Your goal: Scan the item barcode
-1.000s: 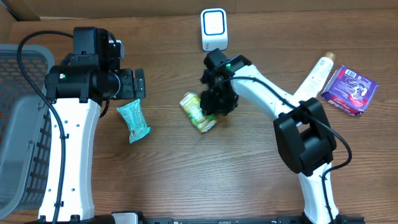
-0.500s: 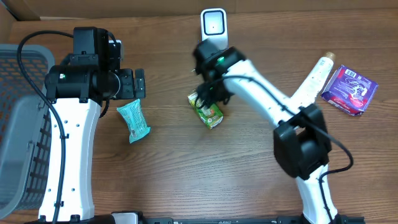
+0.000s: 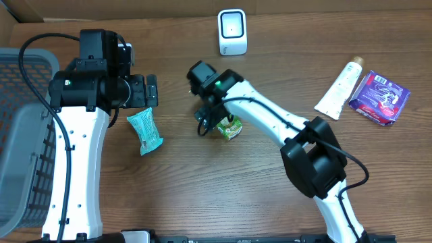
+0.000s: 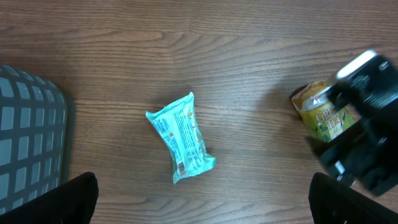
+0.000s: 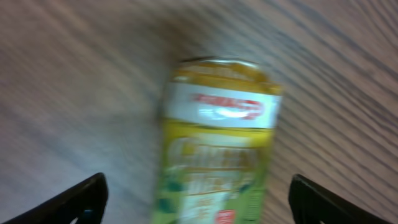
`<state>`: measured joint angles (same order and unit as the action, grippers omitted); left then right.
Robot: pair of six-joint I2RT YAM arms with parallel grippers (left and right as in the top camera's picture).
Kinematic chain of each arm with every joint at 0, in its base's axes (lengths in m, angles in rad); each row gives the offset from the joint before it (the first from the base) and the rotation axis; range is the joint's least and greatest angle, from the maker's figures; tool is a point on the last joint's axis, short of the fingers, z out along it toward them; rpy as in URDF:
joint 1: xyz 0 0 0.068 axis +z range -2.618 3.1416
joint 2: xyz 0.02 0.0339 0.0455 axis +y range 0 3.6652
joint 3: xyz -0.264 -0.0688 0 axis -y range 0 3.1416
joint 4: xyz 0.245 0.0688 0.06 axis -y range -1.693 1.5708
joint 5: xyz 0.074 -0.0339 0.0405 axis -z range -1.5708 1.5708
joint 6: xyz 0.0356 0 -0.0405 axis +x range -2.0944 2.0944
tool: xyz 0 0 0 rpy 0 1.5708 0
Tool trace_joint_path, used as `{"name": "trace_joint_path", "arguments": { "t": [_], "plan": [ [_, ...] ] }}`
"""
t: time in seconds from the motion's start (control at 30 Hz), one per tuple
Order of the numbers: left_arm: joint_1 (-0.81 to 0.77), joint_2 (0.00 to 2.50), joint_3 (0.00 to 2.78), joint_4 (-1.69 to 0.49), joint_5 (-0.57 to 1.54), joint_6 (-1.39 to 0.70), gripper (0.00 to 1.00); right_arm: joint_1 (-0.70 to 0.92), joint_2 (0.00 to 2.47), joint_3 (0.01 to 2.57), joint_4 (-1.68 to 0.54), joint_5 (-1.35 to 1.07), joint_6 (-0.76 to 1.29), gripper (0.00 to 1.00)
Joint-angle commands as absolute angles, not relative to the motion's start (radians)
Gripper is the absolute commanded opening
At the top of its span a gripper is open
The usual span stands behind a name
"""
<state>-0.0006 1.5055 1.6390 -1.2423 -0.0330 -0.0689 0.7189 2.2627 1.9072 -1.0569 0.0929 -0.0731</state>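
A yellow-green drink can (image 3: pixel 230 127) lies on the wooden table near the middle; it is blurred in the right wrist view (image 5: pixel 217 143) and shows at the right of the left wrist view (image 4: pixel 319 112). My right gripper (image 3: pixel 209 121) hangs over the can's left side, open, its dark fingertips (image 5: pixel 81 198) wide to either side of the can and apart from it. The white scanner (image 3: pixel 232 32) stands at the back. My left gripper (image 3: pixel 150 90) is open above a teal packet (image 3: pixel 144 132), which is also in the left wrist view (image 4: pixel 181 138).
A grey mesh basket (image 3: pixel 19 135) fills the left edge and shows in the left wrist view (image 4: pixel 31 149). A white tube (image 3: pixel 341 86) and a purple packet (image 3: pixel 381 98) lie at the far right. My right arm (image 3: pixel 283 125) stretches across the middle.
My right gripper has opened and let go of the can, swinging from the can's right side round to its left. The can has shifted slightly right. The left arm has not moved.
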Motion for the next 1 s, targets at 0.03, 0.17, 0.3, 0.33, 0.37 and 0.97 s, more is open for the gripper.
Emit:
{"name": "trace_joint_path", "arguments": {
  "t": [0.03, 0.17, 0.3, 0.33, 0.37, 0.97],
  "plan": [
    [-0.001, 1.51, 1.651, -1.242, -0.026, -0.067, 1.0, 0.664, 2.302, 1.897, -1.049, 0.036, -0.084, 0.94],
    [-0.001, 1.51, 1.651, -1.242, -0.025, -0.067, 0.99, 0.65, 2.326, 1.897, -1.049, -0.026, -0.084, 0.88],
    [-0.001, 1.51, 1.651, -1.242, -0.025, -0.067, 1.0, 0.654, 2.326, 1.897, -1.037, -0.047, -0.083, 0.84],
    [-0.001, 1.51, 1.651, -1.242, -0.025, -0.067, 1.0, 0.655, 2.326, 1.897, -1.034, -0.047, -0.083, 0.81],
    [-0.001, 1.51, 1.651, -1.242, -0.025, -0.067, 0.99, 0.655, 2.328, 1.897, -1.029, -0.047, -0.079, 0.79],
    [-0.001, 1.51, 1.651, -1.242, -0.025, -0.067, 0.99, 0.625, 2.331, 1.899, -1.047, -0.387, 0.02, 0.17]
  ]
}}
